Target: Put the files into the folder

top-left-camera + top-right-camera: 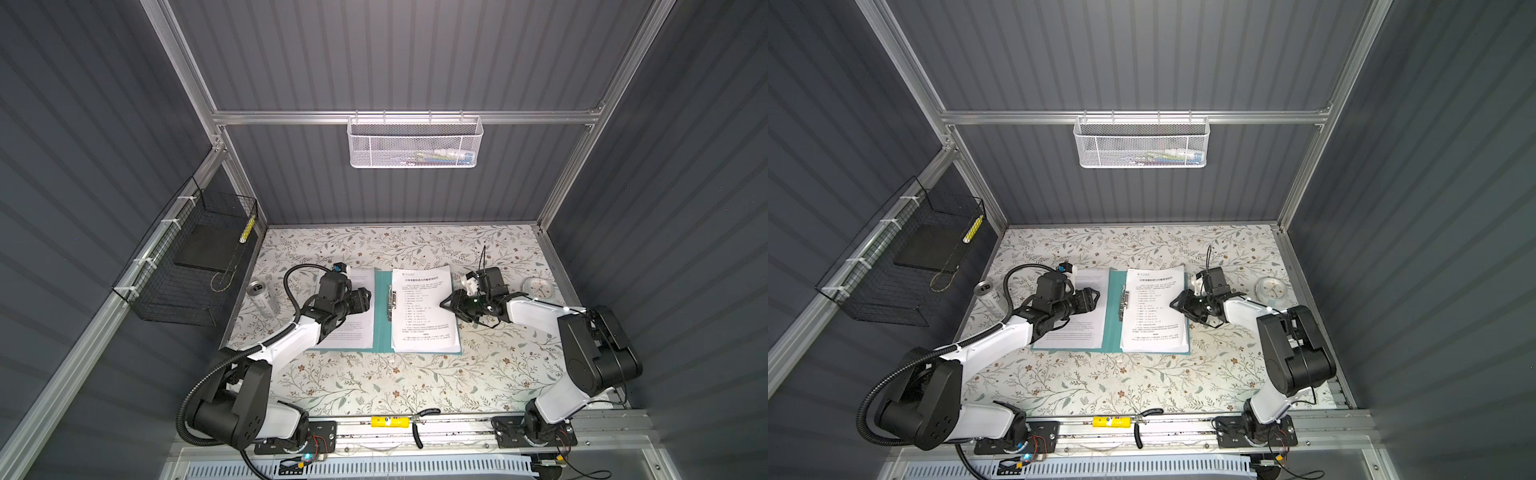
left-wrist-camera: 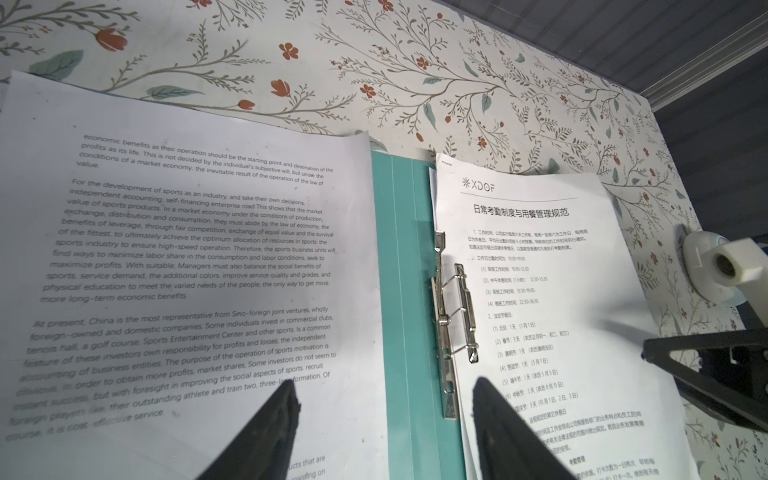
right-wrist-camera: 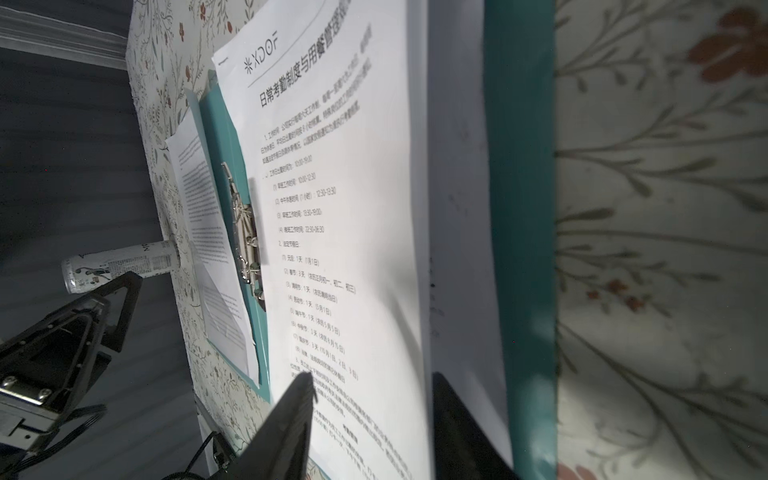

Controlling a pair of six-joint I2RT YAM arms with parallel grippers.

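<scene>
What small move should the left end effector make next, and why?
Probably lower the left end effector onto the clip: its open fingers hover near it, and the titled sheet lies beside the clip, apparently not yet pinned.

The left arm covers the lower left of the English-text sheet mid-frame. Whatever lies in the white mesh basket, upper centre, is too small to make out.
</scene>
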